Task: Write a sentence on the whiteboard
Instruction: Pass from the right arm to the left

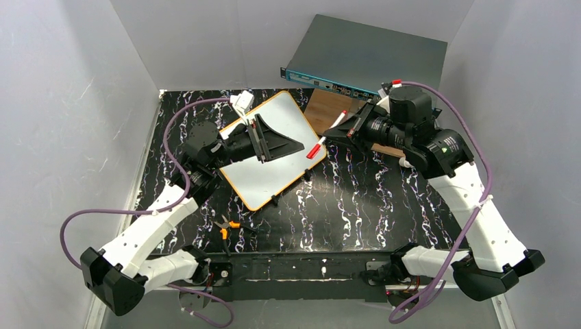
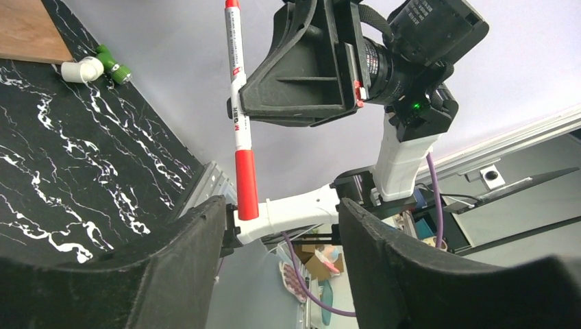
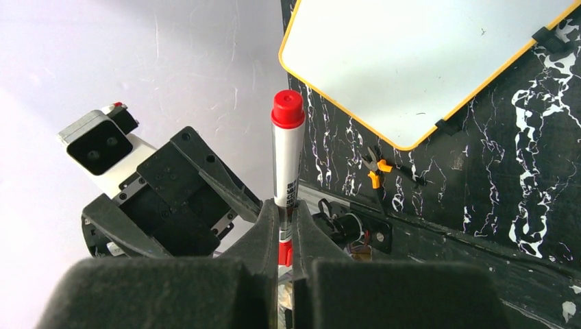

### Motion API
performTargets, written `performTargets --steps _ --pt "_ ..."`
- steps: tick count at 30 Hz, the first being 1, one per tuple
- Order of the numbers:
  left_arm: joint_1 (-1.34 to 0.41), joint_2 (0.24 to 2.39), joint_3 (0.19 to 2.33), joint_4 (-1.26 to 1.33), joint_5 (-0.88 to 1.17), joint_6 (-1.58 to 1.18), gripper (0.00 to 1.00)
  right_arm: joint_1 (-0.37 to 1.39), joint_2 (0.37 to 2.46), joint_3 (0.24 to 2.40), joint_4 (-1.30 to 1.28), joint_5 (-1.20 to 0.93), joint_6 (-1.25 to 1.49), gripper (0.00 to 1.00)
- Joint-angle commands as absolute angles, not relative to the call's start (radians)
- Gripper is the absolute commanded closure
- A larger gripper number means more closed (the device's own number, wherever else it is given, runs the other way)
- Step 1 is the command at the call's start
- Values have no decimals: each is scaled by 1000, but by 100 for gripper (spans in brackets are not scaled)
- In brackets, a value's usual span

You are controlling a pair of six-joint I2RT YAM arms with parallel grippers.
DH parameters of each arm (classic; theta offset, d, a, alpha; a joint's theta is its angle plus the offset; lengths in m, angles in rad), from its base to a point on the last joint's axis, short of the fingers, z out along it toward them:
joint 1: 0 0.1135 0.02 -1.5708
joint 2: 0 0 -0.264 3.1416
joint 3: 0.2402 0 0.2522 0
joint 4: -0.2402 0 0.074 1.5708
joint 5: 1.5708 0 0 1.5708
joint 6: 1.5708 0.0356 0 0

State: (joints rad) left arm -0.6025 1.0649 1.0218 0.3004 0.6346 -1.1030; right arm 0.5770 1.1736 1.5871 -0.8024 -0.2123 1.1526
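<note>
Left fingers [image 2: 171,274]: closest to my left wrist lens, two black pads filling the bottom of that view, spread wide with nothing gripped between them.
Left gripper [image 1: 298,146]: from above it hangs over the whiteboard's far half, pointing toward my right arm.
Right gripper [image 3: 284,214]: pressed together on the marker's barrel, pinching it. My right wrist view shows this best.
Marker [image 3: 286,157]: white barrel with a red cap [image 3: 288,110], cap end aimed at my left gripper.
Cap and left fingers: my left wrist view puts the cap's end just beside one fingertip. I cannot tell whether they touch.
Whiteboard [image 1: 264,178]: flat on the black marbled table [image 1: 356,205], left of centre and turned at an angle. It has an orange rim and its face is plain white. Only the top and right wrist views catch it.
Wooden board [image 1: 323,110]: just beyond the whiteboard's far right corner, partly under my right gripper. My left wrist view shows one corner of it.
Pliers [image 1: 229,227]: orange-handled, on the table near the whiteboard's near corner.
White-and-green piece [image 2: 89,68]: on the table beside the wooden board. My left wrist view shows it clearly.
Rack unit [image 1: 366,58]: dark flat box with a teal front, against the back wall, seen from the top only.
</note>
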Motion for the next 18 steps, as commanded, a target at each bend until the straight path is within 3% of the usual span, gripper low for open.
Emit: performTargets --steps 1,3,12,18 --pt "-629 1083 1028 355 617 -1090 44 585 1158 1606 -701 -242 1148 99" --pt "-641 1103 1036 357 630 -1094 49 589 1151 1585 -658 -253 1154 99" --pt "-671 1153 1036 403 641 -1106 49 594 1163 1581 -647 -264 1155 99" --pt "-673 1190 1065 438 691 -1121 57 602 1166 1554 -628 -278 1159 99"
